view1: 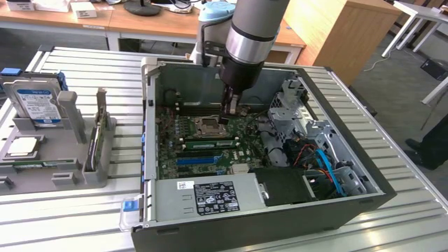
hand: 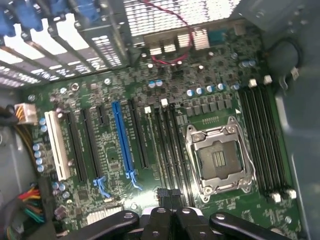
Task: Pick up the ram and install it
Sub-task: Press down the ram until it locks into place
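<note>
1. In the exterior view, the arm (view1: 248,37) is reached down into an open case (view1: 266,231) that is laid on its side on a slatted table (view1: 392,231).
2. The gripper (view1: 230,119) is held low over the board (view1: 175,157), just beside the socket (view1: 208,126) on the exterior view's right.
3. The ram (view1: 210,143) is seen as a long green stick with dark chips, set along the slots just beside the socket, on its near side. Whether it is fully seated cannot be told.
4. A supply (view1: 210,197) with a black label is seen at the near end of the case.
5. Well apart, at the exterior view's left, a grey tray (view1: 70,178) is seen with a drive (view1: 36,105) and an upright card (view1: 98,131) stood in it.
6. In the wrist view, the gripper (hand: 168,205) is seen with its fingers brought together, over the end of the dark slots (hand: 170,150) that are run beside the socket (hand: 220,160).
7. Whether anything is clamped between the fingers cannot be told.
8. A blue slot (hand: 122,140) and a white slot (hand: 57,145) are seen further along the board (hand: 115,85).
</note>
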Robot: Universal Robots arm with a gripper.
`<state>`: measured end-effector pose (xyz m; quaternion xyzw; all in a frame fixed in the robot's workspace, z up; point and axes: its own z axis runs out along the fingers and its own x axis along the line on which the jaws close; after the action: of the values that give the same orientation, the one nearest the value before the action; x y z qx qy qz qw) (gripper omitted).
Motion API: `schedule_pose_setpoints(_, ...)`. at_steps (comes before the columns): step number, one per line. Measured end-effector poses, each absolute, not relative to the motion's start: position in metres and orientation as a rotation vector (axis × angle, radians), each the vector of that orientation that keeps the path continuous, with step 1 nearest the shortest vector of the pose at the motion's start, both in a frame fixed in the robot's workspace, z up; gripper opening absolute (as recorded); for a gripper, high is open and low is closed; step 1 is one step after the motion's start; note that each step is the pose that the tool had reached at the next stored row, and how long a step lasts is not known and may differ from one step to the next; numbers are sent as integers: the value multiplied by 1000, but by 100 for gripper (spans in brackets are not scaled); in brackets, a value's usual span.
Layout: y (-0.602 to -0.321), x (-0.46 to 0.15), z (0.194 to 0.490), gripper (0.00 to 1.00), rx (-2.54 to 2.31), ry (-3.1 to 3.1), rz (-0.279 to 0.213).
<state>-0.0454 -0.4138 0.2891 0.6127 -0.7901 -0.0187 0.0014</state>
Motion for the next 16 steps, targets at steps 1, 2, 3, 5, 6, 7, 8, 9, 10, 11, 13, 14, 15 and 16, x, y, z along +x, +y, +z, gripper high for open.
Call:
schedule_pose_setpoints(1,-414,-45,289,11,1906,-2494,-59)
schedule_pose_setpoints(2,-414,-45,289,11,1894,-2503,-59)
schedule_pose_setpoints(3,-414,-45,289,11,1890,-2506,-59)
schedule_pose_setpoints(5,-414,-45,289,11,1887,-2508,-59)
schedule_pose_setpoints(6,-414,-45,289,11,1887,-2508,-59)
schedule_pose_setpoints(7,-414,-45,289,11,1887,-2508,-59)
schedule_pose_setpoints(8,-414,-45,289,11,1887,-2508,-59)
schedule_pose_setpoints(9,-414,-45,289,11,1887,-2508,-59)
schedule_pose_setpoints(10,-414,-45,289,11,1887,-2508,-59)
schedule_pose_setpoints(11,-414,-45,289,11,1887,-2508,-59)
schedule_pose_setpoints(13,-414,-45,289,11,1887,-2508,-59)
schedule_pose_setpoints(14,-414,-45,289,11,1887,-2508,-59)
schedule_pose_setpoints(15,-414,-46,289,11,1885,-2510,-59)
schedule_pose_setpoints(16,-414,-46,289,11,1882,-2512,-59)
